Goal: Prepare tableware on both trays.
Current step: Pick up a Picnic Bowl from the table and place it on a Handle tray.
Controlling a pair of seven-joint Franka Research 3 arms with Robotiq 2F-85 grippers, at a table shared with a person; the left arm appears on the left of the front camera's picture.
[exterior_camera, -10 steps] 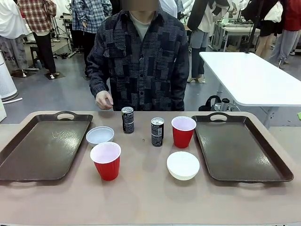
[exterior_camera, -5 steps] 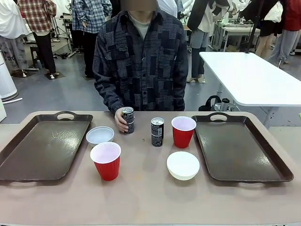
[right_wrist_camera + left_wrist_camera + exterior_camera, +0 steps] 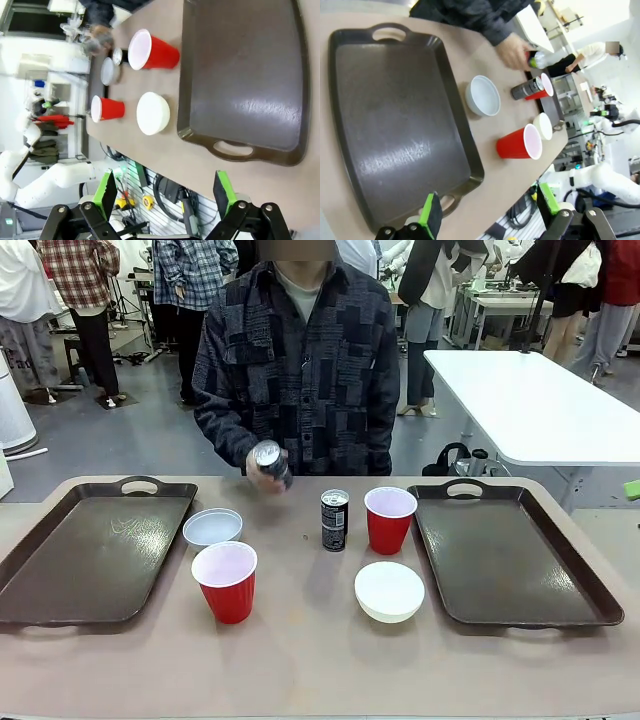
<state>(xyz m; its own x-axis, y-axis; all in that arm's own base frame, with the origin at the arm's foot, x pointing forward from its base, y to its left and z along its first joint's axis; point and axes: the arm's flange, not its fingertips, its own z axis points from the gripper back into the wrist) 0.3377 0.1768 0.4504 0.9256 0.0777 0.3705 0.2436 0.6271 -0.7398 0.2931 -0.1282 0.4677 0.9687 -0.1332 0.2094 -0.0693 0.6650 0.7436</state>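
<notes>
Two dark brown trays lie on the table, the left tray [image 3: 90, 550] [image 3: 395, 125] and the right tray [image 3: 510, 550] [image 3: 245, 75]. Between them stand a red cup [image 3: 226, 580] [image 3: 520, 144], a second red cup [image 3: 389, 520] [image 3: 152, 52], a white bowl [image 3: 212, 528] [image 3: 483, 95], another white bowl [image 3: 389, 590] [image 3: 152, 113] and a dark can [image 3: 334, 520] [image 3: 526, 89]. The person's hand holds a second can [image 3: 268, 465] tilted above the table's far edge. My left gripper [image 3: 489, 210] hangs open above the left tray's near end. My right gripper [image 3: 165, 195] is open above the right tray's near handle.
The person [image 3: 300, 370] stands at the far side, middle. A white table [image 3: 540, 400] stands behind at the right, with other people farther back. Both trays hold nothing, and bare tabletop lies along the near edge.
The person's hand reached to the left can, took hold of it and lifted it off the table, tilting it. Everything else on the table stayed put.
</notes>
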